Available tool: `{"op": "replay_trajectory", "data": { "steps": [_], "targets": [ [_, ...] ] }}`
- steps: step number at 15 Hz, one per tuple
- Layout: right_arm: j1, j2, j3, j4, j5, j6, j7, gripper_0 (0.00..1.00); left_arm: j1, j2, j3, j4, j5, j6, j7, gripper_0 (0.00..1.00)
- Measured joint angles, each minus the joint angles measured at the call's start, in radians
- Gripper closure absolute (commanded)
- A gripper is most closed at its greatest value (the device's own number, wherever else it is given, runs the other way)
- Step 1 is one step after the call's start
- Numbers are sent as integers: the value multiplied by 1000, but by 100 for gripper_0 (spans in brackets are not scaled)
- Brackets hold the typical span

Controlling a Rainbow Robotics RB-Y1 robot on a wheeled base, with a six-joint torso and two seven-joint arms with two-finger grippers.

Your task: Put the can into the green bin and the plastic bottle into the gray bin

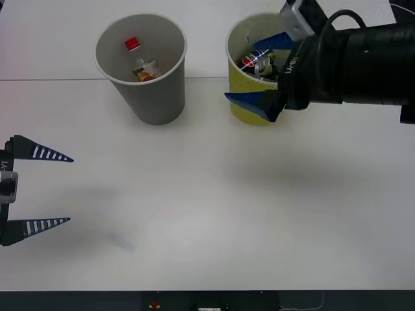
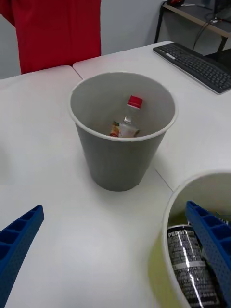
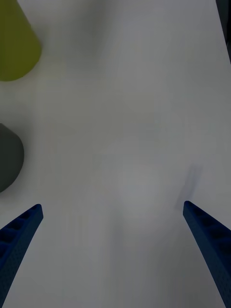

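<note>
At the green bin [image 1: 249, 107], on the far right part of the white table [image 1: 207, 214], the right gripper [image 1: 262, 71] hangs over the rim with its 2 blue fingers spread: 1 finger [image 1: 249, 102] lies outside the bin's near wall, the other [image 1: 271, 43] reaches over the opening. The right wrist view shows that inner finger [image 2: 211, 245] inside the rim, right beside a black can [image 2: 190, 269] with white lettering that lies in the bin; the fingers are not closed on it. The gray bin [image 1: 152, 97] stands just left of the green bin, apart from it. In it lies the bottle [image 1: 144, 65], tilted, its red cap [image 2: 135, 101] up against the far wall. The left gripper [image 1: 48, 189] hovers over bare table at the left edge, well away from both bins, its 2 fingers wide apart and holding nothing. A black keyboard [image 2: 197, 65] lies on the table beyond the gray bin.
</note>
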Motion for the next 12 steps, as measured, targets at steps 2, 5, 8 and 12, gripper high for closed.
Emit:
{"op": "replay_trajectory", "data": {
  "steps": [2, 5, 8, 12],
  "targets": [
    [110, -40, -51, -65, -65, 0, 43, 0, 0, 0, 0, 0, 0, 0, 0, 0],
    [257, -78, -144, -78, -239, 0, 218, 0, 0, 0, 0, 0, 0, 0, 0, 0],
    [376, -106, -210, -78, -339, -1, 368, 0, 0, 0, 0, 0, 0, 0, 0, 0],
    [503, -130, -294, -72, -411, -4, 502, 0, 0, 0, 0, 0, 0, 0, 0, 0]
  ]
}}
